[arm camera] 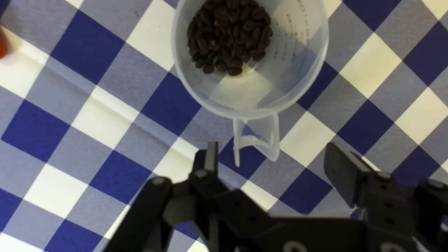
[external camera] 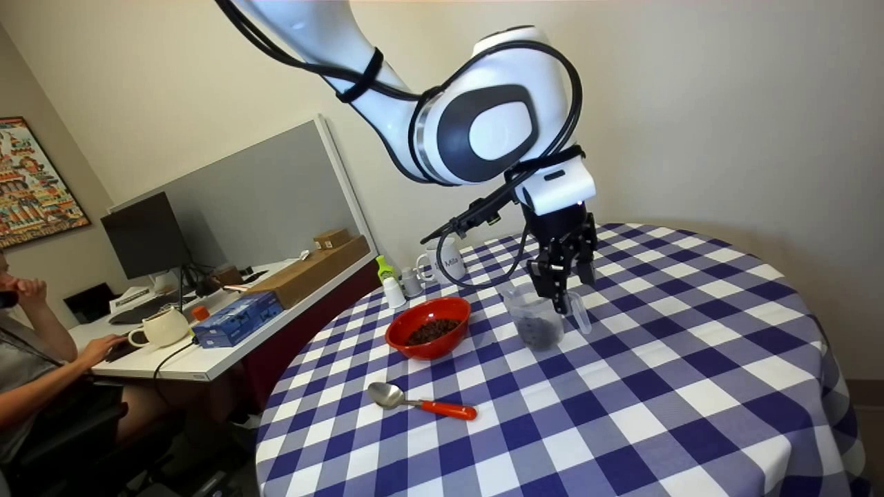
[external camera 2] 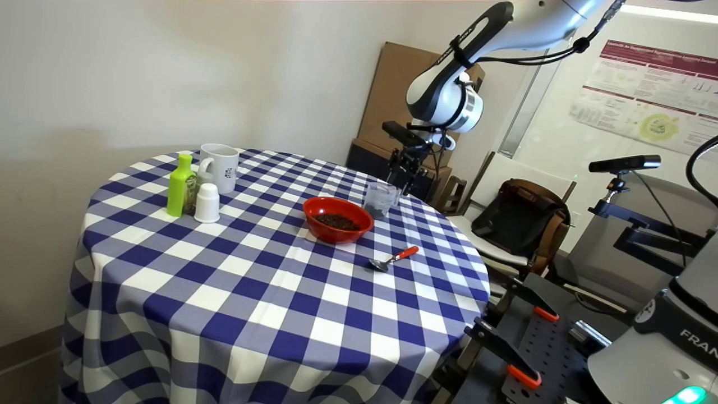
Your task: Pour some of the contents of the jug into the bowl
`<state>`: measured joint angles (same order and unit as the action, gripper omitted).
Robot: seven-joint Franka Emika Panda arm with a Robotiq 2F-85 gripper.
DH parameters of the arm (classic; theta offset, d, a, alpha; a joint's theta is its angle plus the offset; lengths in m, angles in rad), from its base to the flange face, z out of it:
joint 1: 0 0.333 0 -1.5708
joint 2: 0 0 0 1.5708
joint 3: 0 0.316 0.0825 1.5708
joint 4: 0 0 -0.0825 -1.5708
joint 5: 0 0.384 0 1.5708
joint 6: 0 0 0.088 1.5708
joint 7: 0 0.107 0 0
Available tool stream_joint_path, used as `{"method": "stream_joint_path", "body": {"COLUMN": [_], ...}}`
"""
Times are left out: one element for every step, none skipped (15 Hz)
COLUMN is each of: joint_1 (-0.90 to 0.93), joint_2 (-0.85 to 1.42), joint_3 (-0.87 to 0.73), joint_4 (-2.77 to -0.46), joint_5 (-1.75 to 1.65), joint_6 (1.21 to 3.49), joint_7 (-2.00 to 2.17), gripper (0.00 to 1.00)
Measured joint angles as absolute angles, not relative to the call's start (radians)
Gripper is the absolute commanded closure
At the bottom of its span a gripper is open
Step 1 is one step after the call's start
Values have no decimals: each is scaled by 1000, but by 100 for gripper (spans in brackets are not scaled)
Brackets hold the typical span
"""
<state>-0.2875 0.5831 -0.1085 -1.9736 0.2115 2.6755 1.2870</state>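
The clear plastic jug [external camera: 537,330] stands upright on the checked tablecloth, and it also shows in an exterior view [external camera 2: 379,201]. In the wrist view the jug [arm camera: 241,92] holds dark beans, gathered on one side of its bottom. Its handle [arm camera: 257,140] points toward my gripper. The red bowl [external camera: 429,350] stands beside the jug with dark beans inside; it shows in an exterior view [external camera 2: 336,234]. It is out of the wrist view. My gripper [arm camera: 271,148] is open and empty, its fingers apart on either side of the handle's end. In the exterior views the gripper [external camera: 573,293] is beside the jug.
A spoon with an orange handle [external camera: 447,410] lies in front of the bowl. A white mug [external camera 2: 223,168], a green bottle [external camera 2: 178,188] and a white shaker [external camera 2: 207,203] stand beyond the bowl. The round table [external camera: 690,442] has a checked cloth.
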Motion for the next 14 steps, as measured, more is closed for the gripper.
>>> {"method": "stream_joint_path", "body": {"joint_1": [-285,-284,-284,-282,-277,-270,-259,-247,-232,-215,-195,-175,-154,-136], "joint_2": [565,540,509,471,429,381,331,282,234,188,143,100,61,23], "joint_3": [-109,-107,-103,-100,-100,-100,-101,-101,-101,-100,-99,-96,-91,-84], "joint_4": [-1976,-1980,-1987,-1995,-2007,-2021,-2038,-2056,-2077,-2100,-2129,-2161,-2194,-2227], "joint_5": [216,221,223,224,224,223,223,222,221,221,219,214,208,200], "joint_6": [2672,2669,2660,2640,2612,2578,2539,2502,2465,2432,2402,2375,2352,2328], "joint_7": [1264,1221,1169,1118,1069,1024,981,944,908,877,849,825,805,785], "gripper": [0,0,0,0,0,0,0,0,0,0,0,0,0,0]}}
